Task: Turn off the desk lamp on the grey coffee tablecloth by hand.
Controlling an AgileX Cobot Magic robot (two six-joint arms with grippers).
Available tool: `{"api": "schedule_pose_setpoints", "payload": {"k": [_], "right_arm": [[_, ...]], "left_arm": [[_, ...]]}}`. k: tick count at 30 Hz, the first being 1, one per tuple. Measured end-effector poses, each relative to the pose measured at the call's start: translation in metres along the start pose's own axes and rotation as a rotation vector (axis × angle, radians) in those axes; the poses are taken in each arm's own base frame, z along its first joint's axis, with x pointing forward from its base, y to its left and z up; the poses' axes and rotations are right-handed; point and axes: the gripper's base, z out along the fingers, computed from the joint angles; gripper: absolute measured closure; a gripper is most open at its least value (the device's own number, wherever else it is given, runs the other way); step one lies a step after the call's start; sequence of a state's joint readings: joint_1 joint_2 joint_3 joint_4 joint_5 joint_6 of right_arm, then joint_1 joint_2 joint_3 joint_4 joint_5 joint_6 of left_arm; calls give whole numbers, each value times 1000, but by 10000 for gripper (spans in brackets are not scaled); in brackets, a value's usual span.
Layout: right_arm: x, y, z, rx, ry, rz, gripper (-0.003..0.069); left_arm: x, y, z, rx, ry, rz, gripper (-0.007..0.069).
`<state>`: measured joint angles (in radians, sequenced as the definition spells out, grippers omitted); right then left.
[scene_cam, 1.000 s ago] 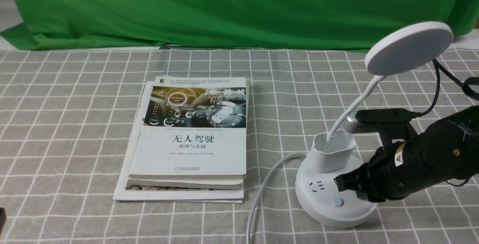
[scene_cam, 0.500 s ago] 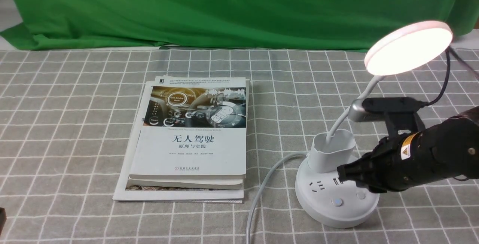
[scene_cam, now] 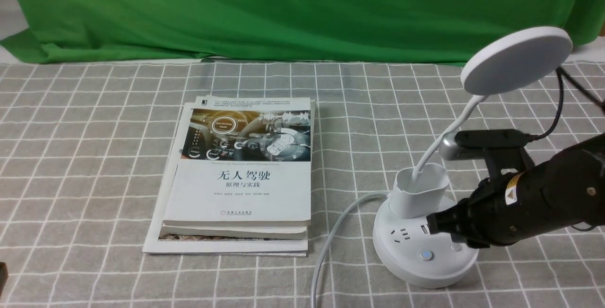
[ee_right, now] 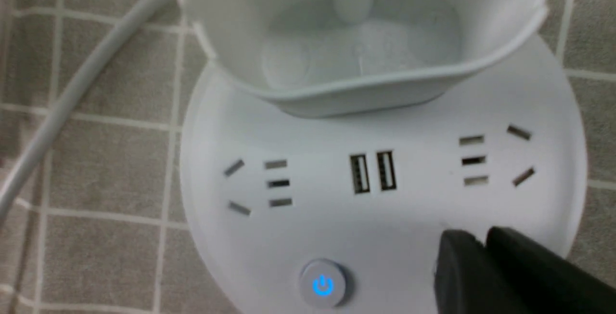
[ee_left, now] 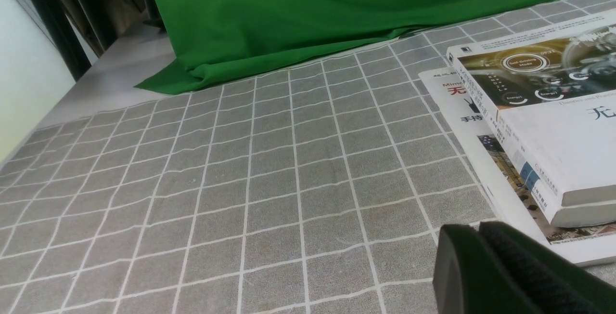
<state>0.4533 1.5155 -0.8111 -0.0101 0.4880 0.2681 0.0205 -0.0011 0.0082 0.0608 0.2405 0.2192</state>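
Right pincer [scene_cam: 432, 225], jaws part open and empty, sits at the desk lamp [scene_cam: 418, 194] base; head appears dark. Lift straight; avoid re-pressing.

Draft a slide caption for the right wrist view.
Right gripper at the base of the desk lamp, beside its blue-lit power button.

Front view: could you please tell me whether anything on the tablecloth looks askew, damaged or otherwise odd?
Nothing damaged or spilled. The stack of books is slightly fanned, its bottom magazine sticking out left. The desk lamp stands upright, head dark, though one base button glows blue.
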Motion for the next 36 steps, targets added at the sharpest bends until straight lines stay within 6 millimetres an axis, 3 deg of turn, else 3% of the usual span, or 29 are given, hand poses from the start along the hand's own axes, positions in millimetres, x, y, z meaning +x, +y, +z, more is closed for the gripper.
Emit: {"api": "schedule_pose_setpoints", "payload": {"k": [3, 15, 19, 23, 25, 27, 29, 30, 32, 33, 34, 36], "right_arm": [[-2, 1, -8, -9, -34, 0, 550], [1, 0, -7, 0, -1, -36, 538], [0, -15, -40, 51, -50, -84, 563], [0, -41, -95, 119, -226, -79, 626], [2, -44, -110, 127, -280, -87, 630], [13, -47, -144, 145, -430, -156, 627], [28, -47, -164, 145, -554, -194, 627], [33, -47, -165, 144, -569, -199, 627], [61, -49, -171, 132, -683, -196, 627], [64, -49, -171, 130, -690, -194, 627], [82, -50, -167, 117, -741, -181, 627], [94, -51, -163, 107, -780, -173, 627]], "left_arm": [[0, 0, 0, 0, 0, 0, 604], [0, 0, 0, 0, 0, 0, 604], [0, 0, 0, 0, 0, 0, 604], [0, 0, 0, 0, 0, 0, 604], [0, 0, 0, 0, 0, 0, 604], [0, 0, 0, 0, 0, 1, 604], [0, 0, 0, 0, 0, 0, 604], [0, 0, 0, 0, 0, 0, 604], [0, 0, 0, 0, 0, 0, 604], [0, 0, 0, 0, 0, 0, 604], [0, 0, 0, 0, 0, 0, 604], [0, 0, 0, 0, 0, 0, 604]]}}
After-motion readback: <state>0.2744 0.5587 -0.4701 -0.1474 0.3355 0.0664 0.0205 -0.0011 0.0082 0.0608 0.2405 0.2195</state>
